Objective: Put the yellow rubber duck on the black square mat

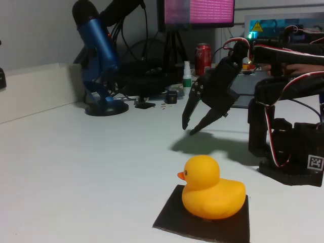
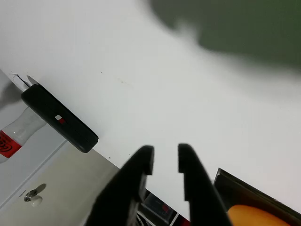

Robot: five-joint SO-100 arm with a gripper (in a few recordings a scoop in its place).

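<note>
A white tabletop (image 1: 76, 167) fills the room's foreground, with a blue microphone (image 1: 98, 55) and a red can (image 1: 203, 56) at the back. The black gripper (image 1: 188, 127) hangs in the air, empty, its two fingers a narrow gap apart. Below and in front of it, well apart, the yellow rubber duck (image 1: 210, 190) sits on the black square mat (image 1: 174, 217).

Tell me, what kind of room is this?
Probably a desk in an office or hobby lab: a blue microphone, a monitor and a red soda can stand behind the white table.
</note>
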